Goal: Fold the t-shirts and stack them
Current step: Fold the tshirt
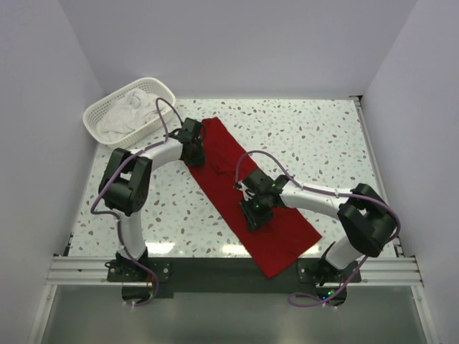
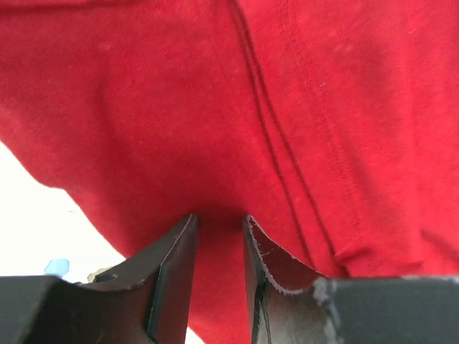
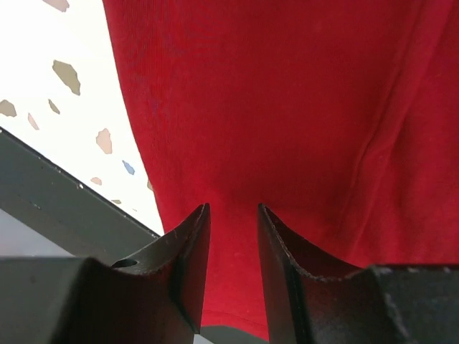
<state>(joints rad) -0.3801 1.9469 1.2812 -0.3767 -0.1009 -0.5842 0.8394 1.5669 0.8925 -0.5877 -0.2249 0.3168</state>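
Note:
The deep red t-shirt [image 1: 283,233] lies folded into a long strip, running diagonally from the far left to the near edge of the table. My left gripper [image 1: 195,152] is at the strip's far end, by its left edge. In the left wrist view the gripper [image 2: 219,216] has its tips down on the red cloth [image 2: 179,107], jaws a narrow gap apart with flat cloth between them. My right gripper [image 1: 254,213] is at the strip's middle. In the right wrist view it [image 3: 233,206] also stands narrowly open over the flat red cloth [image 3: 272,93]. White t-shirts [image 1: 133,111] lie crumpled in the basket.
The white lattice basket [image 1: 92,113] stands at the far left corner. The speckled tabletop [image 1: 323,136] spreads to the right of the shirt. A dark metal rail [image 1: 215,271] runs along the near edge, and the shirt's near end hangs over it. White walls close in the sides.

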